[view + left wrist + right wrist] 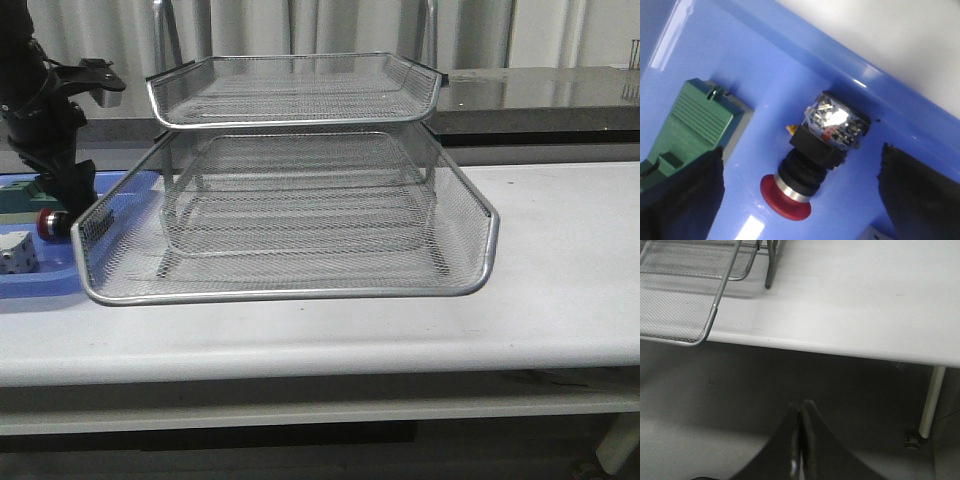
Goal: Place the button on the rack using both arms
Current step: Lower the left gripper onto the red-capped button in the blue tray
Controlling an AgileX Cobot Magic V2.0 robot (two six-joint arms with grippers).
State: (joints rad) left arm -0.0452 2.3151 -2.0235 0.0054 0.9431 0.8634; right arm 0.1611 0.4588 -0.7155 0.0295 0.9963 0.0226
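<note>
1. On the blue tray [790, 60], far left of the table [560, 250], the button [815, 155] is seen lying on its side, red cap toward the left gripper [800, 200].
2. The left gripper's fingers [685, 195] are spread wide on either side of the button; nothing is gripped.
3. A green block [695, 125] lies beside the button, apart from it.
4. The rack [290, 200] stands mid-table, no button on it.
5. The right gripper [800, 440] is pressed closed, empty, out past the table edge.
</note>
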